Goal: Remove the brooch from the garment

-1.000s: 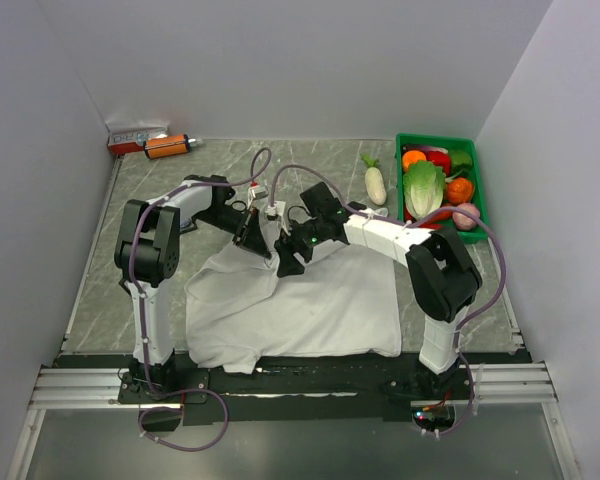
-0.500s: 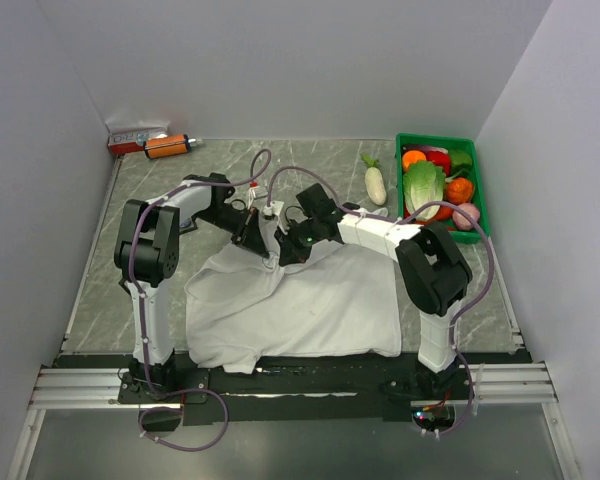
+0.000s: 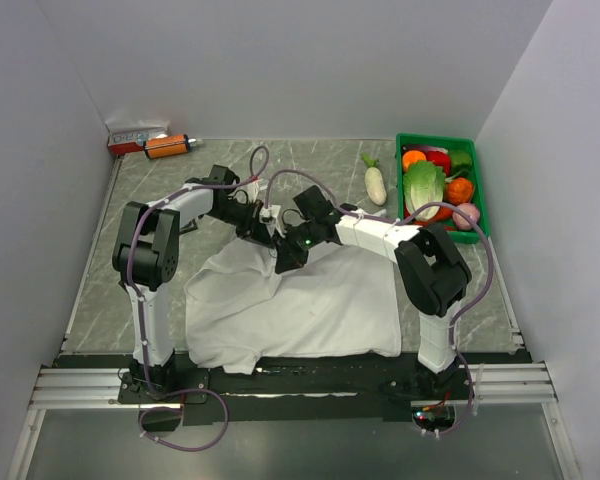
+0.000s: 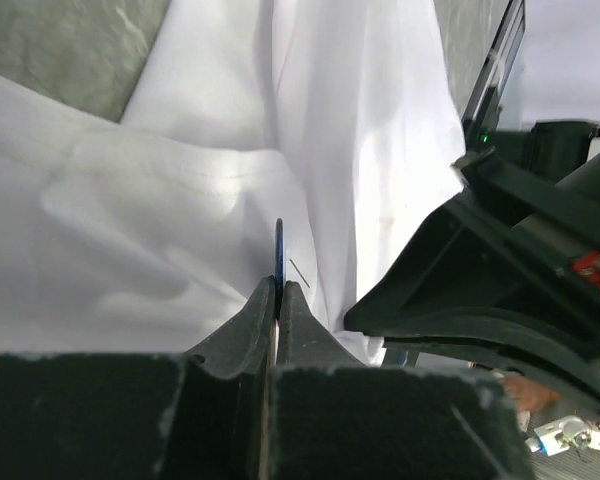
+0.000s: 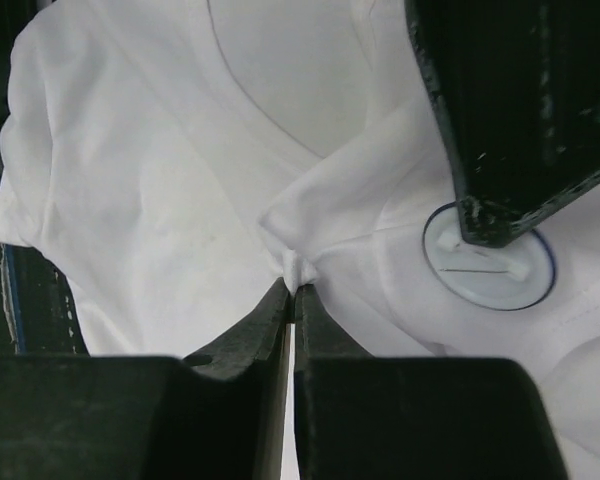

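Because the garment (image 3: 310,300) lies loose on the table (image 3: 330,155) and would likely lift with any tug, the two arms split the work: one anchors cloth, the other takes the pin. Both reach forward from their bases and bend inward, meeting over the shirt's far, collar end. The right gripper (image 5: 292,288) angles down, its jaws pinched tight on a small tuck of white fabric just beside the brooch, apparently to hold the cloth back. The left gripper (image 4: 277,292) comes in from the opposite side, jaws closed narrow on the rim of the brooch (image 4: 278,245) — a thin dark-blue disc seen edge-on near the neckline. Whether its pin has cleared the fabric, I cannot tell.
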Available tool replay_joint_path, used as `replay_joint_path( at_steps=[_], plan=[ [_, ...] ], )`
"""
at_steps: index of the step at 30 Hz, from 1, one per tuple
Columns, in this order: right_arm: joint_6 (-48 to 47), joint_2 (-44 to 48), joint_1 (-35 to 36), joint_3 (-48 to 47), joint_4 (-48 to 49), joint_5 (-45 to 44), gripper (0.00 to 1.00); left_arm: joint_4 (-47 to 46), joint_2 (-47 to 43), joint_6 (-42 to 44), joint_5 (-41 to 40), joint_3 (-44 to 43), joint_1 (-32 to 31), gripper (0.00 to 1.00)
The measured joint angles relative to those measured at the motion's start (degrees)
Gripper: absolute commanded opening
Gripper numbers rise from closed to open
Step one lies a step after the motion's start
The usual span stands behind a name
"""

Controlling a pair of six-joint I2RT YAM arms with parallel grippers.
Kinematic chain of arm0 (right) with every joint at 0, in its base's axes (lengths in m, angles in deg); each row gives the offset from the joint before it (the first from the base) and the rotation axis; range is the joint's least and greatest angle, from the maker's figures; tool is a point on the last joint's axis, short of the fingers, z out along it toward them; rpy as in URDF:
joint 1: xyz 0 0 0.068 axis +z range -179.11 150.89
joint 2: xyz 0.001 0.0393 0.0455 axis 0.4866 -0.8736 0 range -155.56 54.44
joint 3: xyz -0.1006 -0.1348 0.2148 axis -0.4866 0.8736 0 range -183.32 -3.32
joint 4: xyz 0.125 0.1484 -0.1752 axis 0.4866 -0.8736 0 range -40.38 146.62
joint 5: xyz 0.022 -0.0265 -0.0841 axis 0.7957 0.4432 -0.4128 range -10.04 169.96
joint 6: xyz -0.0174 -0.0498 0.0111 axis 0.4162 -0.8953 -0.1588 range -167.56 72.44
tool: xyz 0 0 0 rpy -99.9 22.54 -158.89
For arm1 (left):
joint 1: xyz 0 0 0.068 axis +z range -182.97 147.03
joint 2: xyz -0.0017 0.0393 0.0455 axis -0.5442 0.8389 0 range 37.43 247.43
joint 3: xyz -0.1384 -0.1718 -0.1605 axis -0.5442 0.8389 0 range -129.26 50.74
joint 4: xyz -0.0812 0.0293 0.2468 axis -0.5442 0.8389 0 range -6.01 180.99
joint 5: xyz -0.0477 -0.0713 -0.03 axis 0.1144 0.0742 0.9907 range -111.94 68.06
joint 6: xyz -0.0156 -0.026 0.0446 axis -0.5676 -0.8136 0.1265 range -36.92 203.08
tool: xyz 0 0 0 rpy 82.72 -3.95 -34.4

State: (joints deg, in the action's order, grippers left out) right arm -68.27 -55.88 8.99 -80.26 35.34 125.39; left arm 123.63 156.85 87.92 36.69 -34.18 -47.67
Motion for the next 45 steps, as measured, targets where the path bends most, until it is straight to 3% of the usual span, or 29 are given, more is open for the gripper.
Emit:
replay_joint_path(
  at_steps=[3, 5, 8, 13, 18, 25, 29, 36, 45],
  plan=[
    [0.59, 0.15, -0.28, 0.0, -1.9, -2.01, 0.23, -2.27, -0.09, -2.08, -0.04, 0.0, 0.48, 0.01],
    [1.55, 0.83, -0.59, 0.2, -3.3, -5.22, 0.38, -3.41, -0.44, -3.34, 0.26, 0.11, 1.22, 0.01],
    [3.48, 4.17, -2.8, 1.73, -4.02, -10.45, 0.46, -3.76, -1.44, -3.41, 1.07, 0.02, 3.43, 0.01],
    [4.72, 8.74, -8.33, -1.22, -4.92, -17.11, 0.53, -0.24, -3.15, 1.77, 1.31, -2.54, 6.12, 0.01],
    [4.55, 8.87, -8.79, -7.78, -1.4, -26.14, 0.62, 5.25, -8.72, 8.92, -2.05, -3.56, 5.62, 0.01],
    [5.97, 9.99, -8.44, -11.45, 2.23, -37.22, 0.88, 8.28, -17.59, 16.55, -10.16, -3.58, 5.33, 0.01],
    [6.75, 13.6, -9.18, -9.31, 2.45, -39.21, 0.88, 8.2, -19.65, 18.34, -15.47, -3.5, 4.85, 0.01],
    [5.88, 21.33, -9.64, -1.75, 1.97, -35.41, 0.87, 6.25, -23.8, 18.88, -27.93, 0.55, 0.61, 0.01],
    [4.7, 21.81, -9.64, 1.77, -0.35, -31.98, 0.87, 4.5, -24.48, 13.4, -39.91, 1.25, -1.27, 0.01]
  ],
)
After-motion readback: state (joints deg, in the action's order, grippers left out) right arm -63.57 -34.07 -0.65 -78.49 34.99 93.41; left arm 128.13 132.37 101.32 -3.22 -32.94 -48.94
